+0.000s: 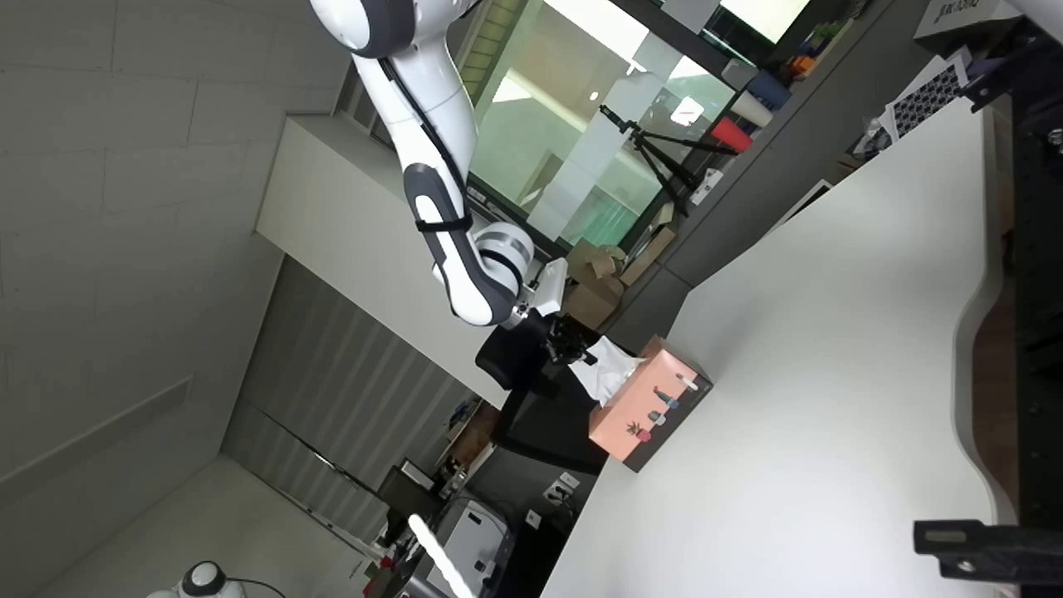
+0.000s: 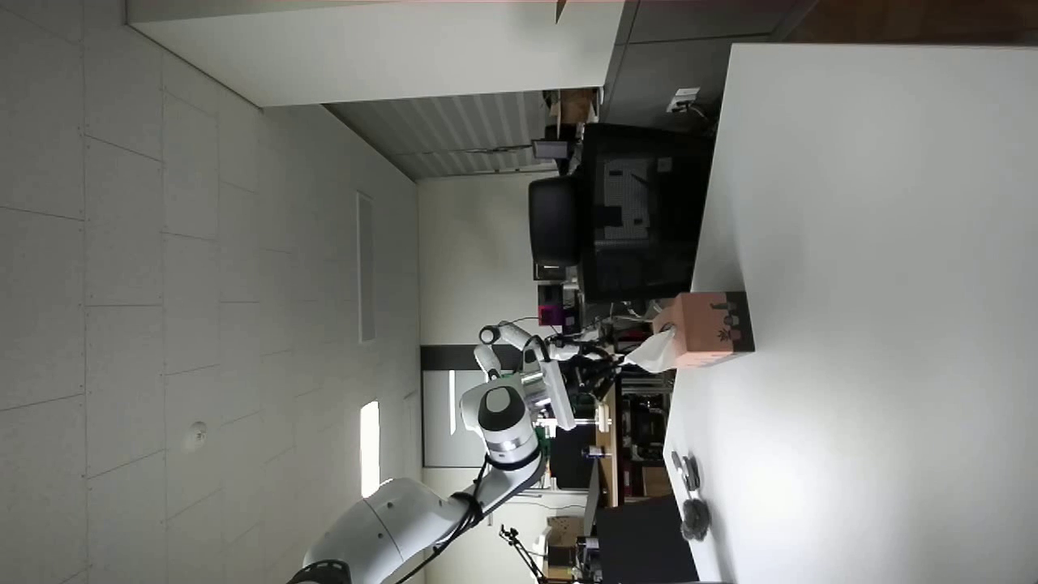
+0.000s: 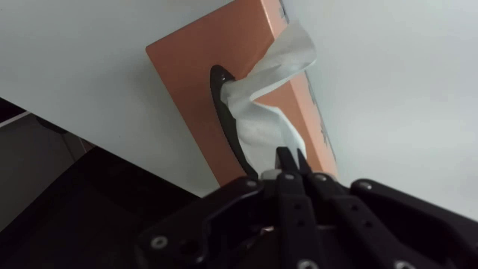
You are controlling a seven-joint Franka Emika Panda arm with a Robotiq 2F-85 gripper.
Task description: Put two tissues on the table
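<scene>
The hand (image 3: 294,158) is pinching together on the tissue (image 3: 259,130) near its top; from there the tissue is running down into the slot (image 3: 228,125) of the box (image 1: 638,405) on the bench (image 1: 814,399), so the pull is probably pointing upward.

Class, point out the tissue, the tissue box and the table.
Tissue (image 3: 257,125), wrist view: its creased middle.
Tissue box (image 1: 644,405), in an exterior view: its printed pink side.
Table (image 2: 888,268), in an exterior view: its white top.

Pale panelled ceiling (image 2: 195,341) overhead, strip light (image 2: 370,448) glowing. Black office chair (image 2: 554,221) fairly near, big dark-framed window (image 1: 544,124) far off, stripey grey wall section (image 1: 332,353) far back too.
</scene>
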